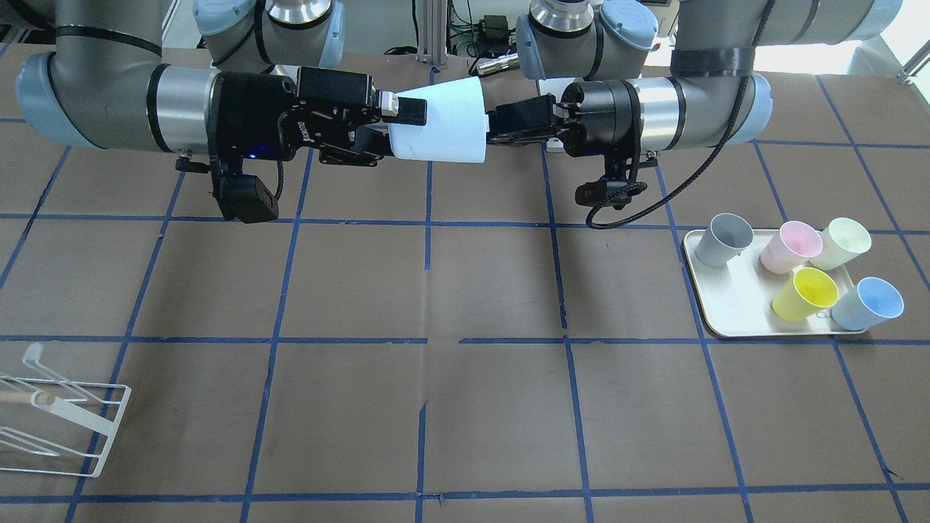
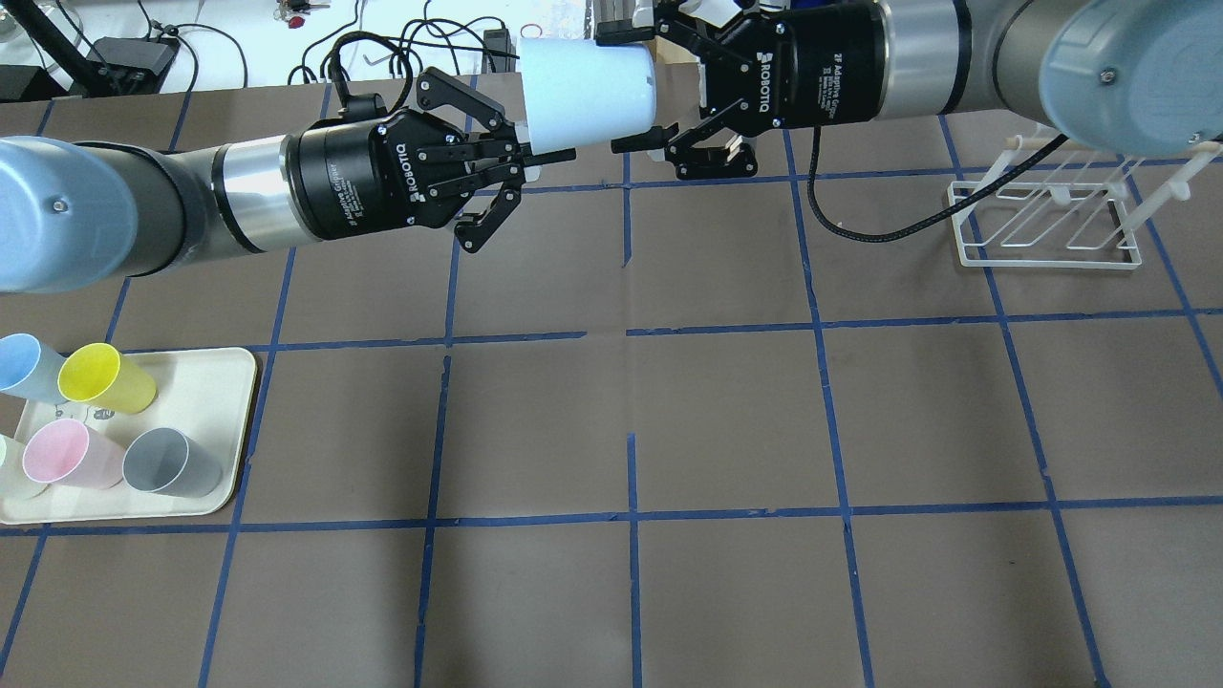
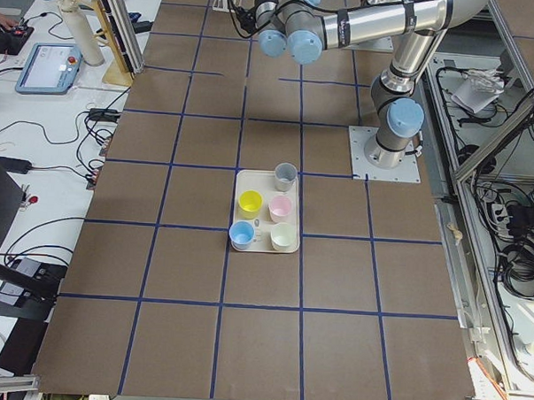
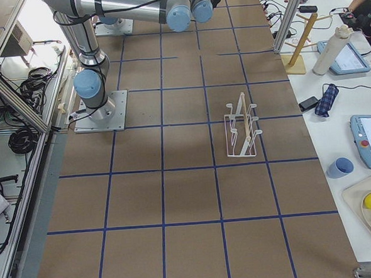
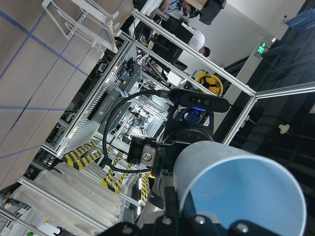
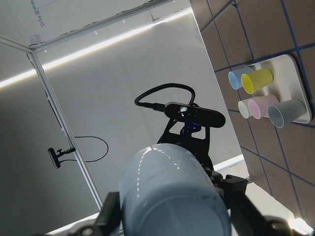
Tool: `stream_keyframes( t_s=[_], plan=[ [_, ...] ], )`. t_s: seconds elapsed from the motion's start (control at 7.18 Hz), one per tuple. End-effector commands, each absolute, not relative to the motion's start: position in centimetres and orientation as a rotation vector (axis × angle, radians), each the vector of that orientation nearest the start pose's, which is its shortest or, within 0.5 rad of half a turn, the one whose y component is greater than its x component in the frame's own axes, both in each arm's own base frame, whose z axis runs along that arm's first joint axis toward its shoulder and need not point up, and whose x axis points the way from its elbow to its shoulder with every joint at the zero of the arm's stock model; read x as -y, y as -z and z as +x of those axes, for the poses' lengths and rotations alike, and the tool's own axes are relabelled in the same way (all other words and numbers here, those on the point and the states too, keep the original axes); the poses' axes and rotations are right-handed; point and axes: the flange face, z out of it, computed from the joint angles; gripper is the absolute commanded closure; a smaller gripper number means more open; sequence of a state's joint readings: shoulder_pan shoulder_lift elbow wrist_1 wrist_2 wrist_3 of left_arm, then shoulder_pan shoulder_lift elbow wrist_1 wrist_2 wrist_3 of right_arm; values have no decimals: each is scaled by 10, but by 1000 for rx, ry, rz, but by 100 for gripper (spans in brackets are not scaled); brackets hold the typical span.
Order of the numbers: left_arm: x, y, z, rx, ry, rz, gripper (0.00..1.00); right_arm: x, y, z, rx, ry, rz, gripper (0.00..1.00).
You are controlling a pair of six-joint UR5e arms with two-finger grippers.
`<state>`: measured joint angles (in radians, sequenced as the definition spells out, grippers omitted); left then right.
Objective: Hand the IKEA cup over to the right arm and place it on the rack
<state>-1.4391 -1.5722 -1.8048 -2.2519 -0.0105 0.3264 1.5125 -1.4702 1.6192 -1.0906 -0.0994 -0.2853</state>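
Observation:
The IKEA cup (image 1: 443, 123), pale sky-blue, lies on its side in the air between my two grippers, above the far side of the table; it also shows in the overhead view (image 2: 588, 91). My left gripper (image 2: 549, 155) is shut on the wall of its wide rim; the left wrist view looks into the cup's mouth (image 5: 236, 191). My right gripper (image 2: 631, 91) straddles the narrow base end with its fingers still open; the right wrist view shows the cup's base end (image 6: 167, 196). The white wire rack (image 2: 1046, 225) stands on the table on my right.
A cream tray (image 2: 215, 382) on my left holds several cups, among them a second blue cup (image 2: 24, 368), a grey cup (image 2: 172, 462), a yellow one and a pink one. Blue tape lines grid the brown table.

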Motion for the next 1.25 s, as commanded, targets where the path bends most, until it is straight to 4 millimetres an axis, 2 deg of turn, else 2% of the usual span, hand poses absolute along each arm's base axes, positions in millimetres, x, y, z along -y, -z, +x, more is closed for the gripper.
stream_keyframes(
  t_s=[0.0, 0.28, 0.42, 0.56, 0.7, 1.11],
  plan=[
    [469, -419, -173, 1473, 351, 559, 100, 518, -463, 203, -1618, -257, 290, 41],
    [469, -420, -173, 1472, 357, 565, 100, 519, -464, 203, -1616, -253, 289, 50],
    [469, -420, -171, 1464, 363, 579, 42, 519, -465, 202, -1616, -251, 289, 52],
    [468, -421, -169, 1467, 367, 583, 11, 520, -466, 202, -1603, -246, 294, 52],
    [469, -422, -167, 1473, 370, 586, 0, 521, -468, 202, -1597, -247, 300, 53],
    [477, -435, -153, 1460, 380, 631, 0, 522, -471, 200, -1608, -247, 297, 56]
  ],
)
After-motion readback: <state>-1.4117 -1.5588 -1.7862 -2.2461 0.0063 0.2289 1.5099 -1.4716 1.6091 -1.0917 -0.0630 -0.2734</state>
